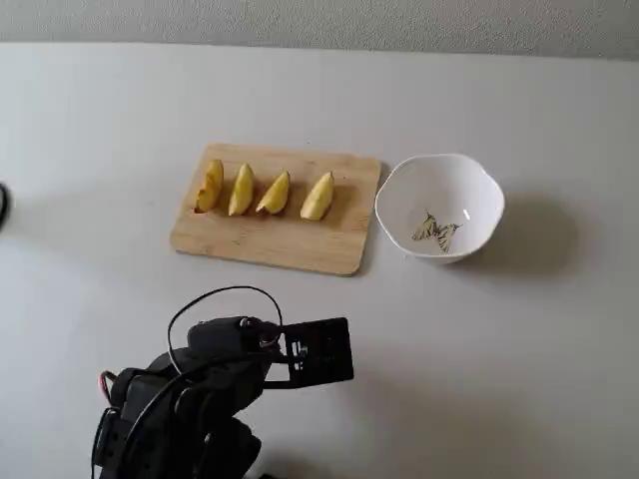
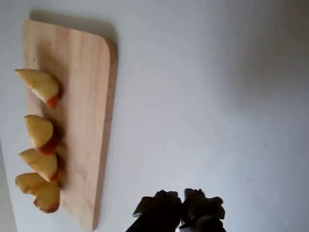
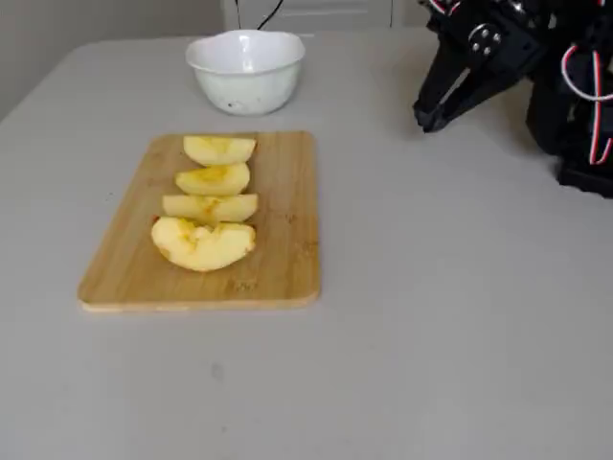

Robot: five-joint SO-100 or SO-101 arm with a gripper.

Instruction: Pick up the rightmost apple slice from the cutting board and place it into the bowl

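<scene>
Apple slices sit in a row of four on the cutting board [image 1: 275, 239], the largest thing on the pale table [image 1: 519, 349] apart from the arm [image 1: 180, 409] at the bottom of a fixed view. We see the board lying flat, with the white bowl [image 1: 439, 205] just beside its right end in that view, apart from it. The bowl shows a small butterfly mark [image 1: 435, 231] inside and holds nothing else that we can see.

We find the rightmost apple slice [image 1: 319, 196] at the bowl end of the row, resting on the board, pale yellow and untouched. In the other fixed view it is the slice [image 3: 219, 149] nearest the bowl [image 3: 247, 69]; in the wrist view it is the top slice [image 2: 39, 84], with a reddish edge.

We see the gripper [image 3: 428, 119] held above bare table, well apart from board and bowl. In the wrist view its dark tips [image 2: 181, 212] meet, so the jaws look closed, and they hold nothing.
</scene>
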